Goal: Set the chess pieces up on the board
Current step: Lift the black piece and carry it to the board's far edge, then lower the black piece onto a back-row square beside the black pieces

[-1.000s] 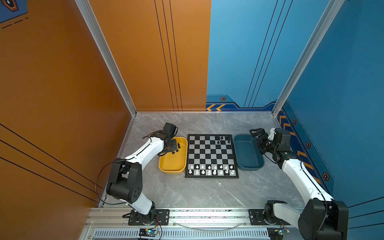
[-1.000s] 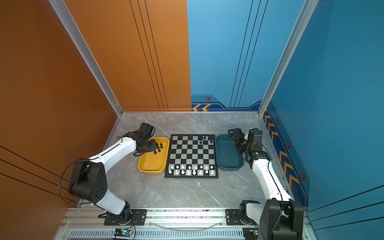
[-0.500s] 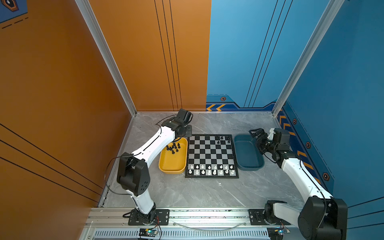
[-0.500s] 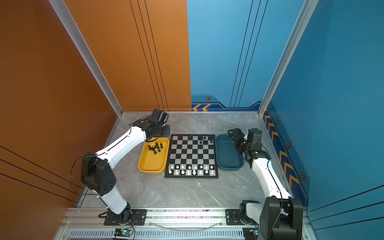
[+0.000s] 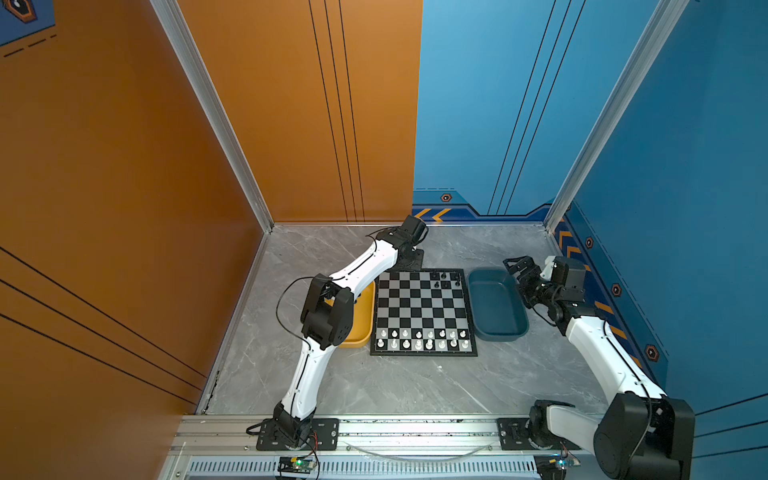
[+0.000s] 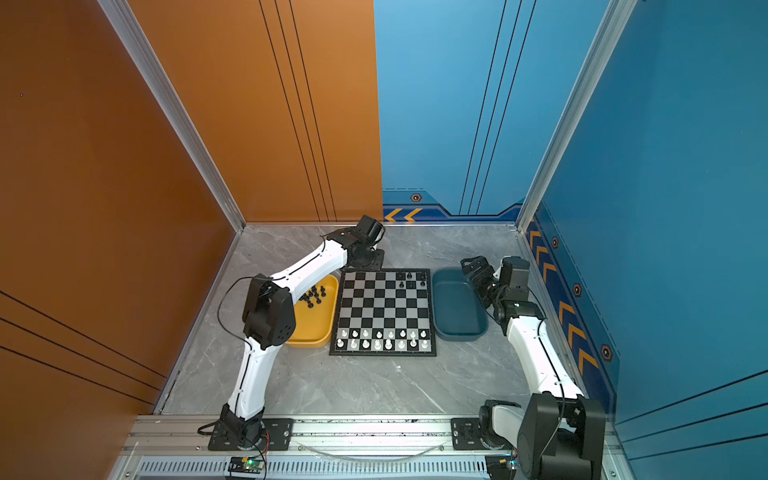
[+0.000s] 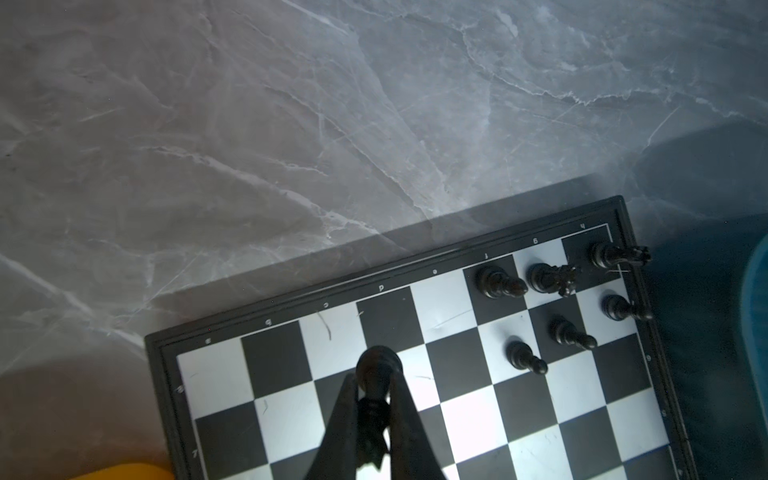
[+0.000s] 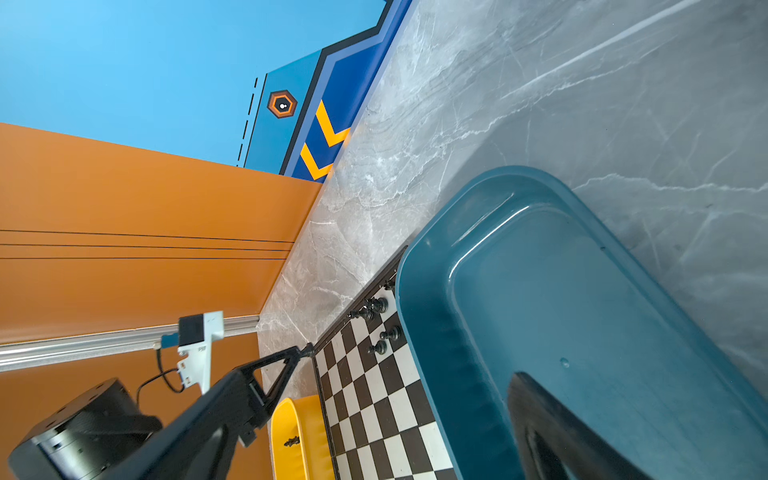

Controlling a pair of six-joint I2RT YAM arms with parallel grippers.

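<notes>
At the far edge of the board point(image 5: 424, 309) in both top views hovered the left gripper point(image 5: 409, 265); a yellow tray point(image 6: 314, 326) with chess pieces point(image 6: 315, 294) and a blue tray point(image 5: 496, 309) flanked the board. The right gripper point(image 5: 517, 266) was spread. In the left wrist view, the left jaws pinched one black piece point(image 7: 379, 361) above the board; six stood near one corner.

- The board point(image 5: 424, 309) is showing black and silver-grey checks.
- The chess pieces point(image 7: 498, 283) are gleaming black and white.
- The yellow tray point(image 6: 316, 328) is glowing at its 9 o'clock.
- The teal tray point(image 5: 496, 307) is gleaming at 3 o'clock.
</notes>
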